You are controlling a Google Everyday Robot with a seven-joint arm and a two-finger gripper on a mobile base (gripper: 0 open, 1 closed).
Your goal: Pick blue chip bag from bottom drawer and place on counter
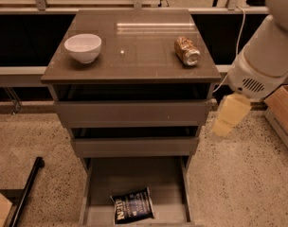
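Note:
The blue chip bag (132, 206) lies flat on the floor of the open bottom drawer (134, 176), near its front and slightly left of centre. The counter (134, 51) tops the cabinet above the two higher drawers. My gripper (230, 115), a pale yellowish end under the white arm (267, 56), hangs at the cabinet's right side. It is level with the upper drawers, outside the drawer, and well above and to the right of the bag. It holds nothing that I can see.
A white bowl (83, 47) stands on the counter's left and a gold-brown can (187, 50) lies on its right. A black pole (25, 193) leans at lower left. A cardboard box (282, 112) sits on the speckled floor at the right. A rail runs behind the cabinet.

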